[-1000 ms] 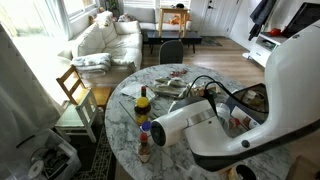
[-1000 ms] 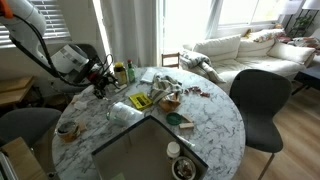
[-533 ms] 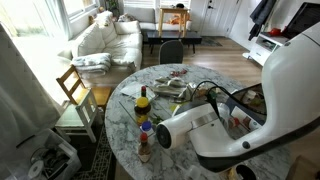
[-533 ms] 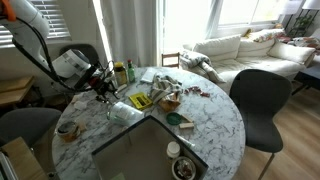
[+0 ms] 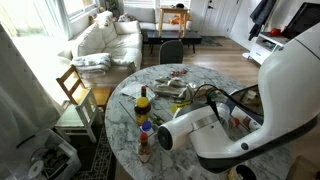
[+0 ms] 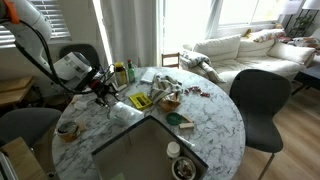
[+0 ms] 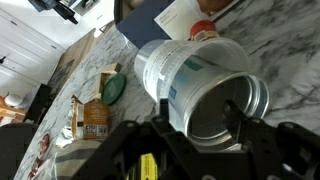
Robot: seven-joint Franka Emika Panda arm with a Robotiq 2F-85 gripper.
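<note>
A clear plastic container (image 7: pixel 190 75) with a blue-and-white label lies on its side on the marble table, its mouth towards the wrist camera. My gripper (image 7: pixel 200 112) is open right at that mouth. One finger is outside the left wall and the other shows in front of or inside the opening. I cannot tell if either finger touches it. In an exterior view the gripper (image 6: pixel 105 92) hangs low over the table's left part, just beside the container (image 6: pixel 123 112). In an exterior view the white arm (image 5: pixel 195 125) hides the gripper and part of the container.
A green lid (image 7: pixel 113 88) and a lying bottle (image 7: pixel 93 118) are beside the container. Sauce bottles (image 5: pixel 143 104) stand near the table edge. A grey rectangular tray (image 6: pixel 150 148), a small bowl (image 6: pixel 68 129), snack packets (image 6: pixel 142 100) and a black chair (image 6: pixel 262 100) are around.
The arm has moved a little lower and closer to the lying container. The container and other items have not moved.
</note>
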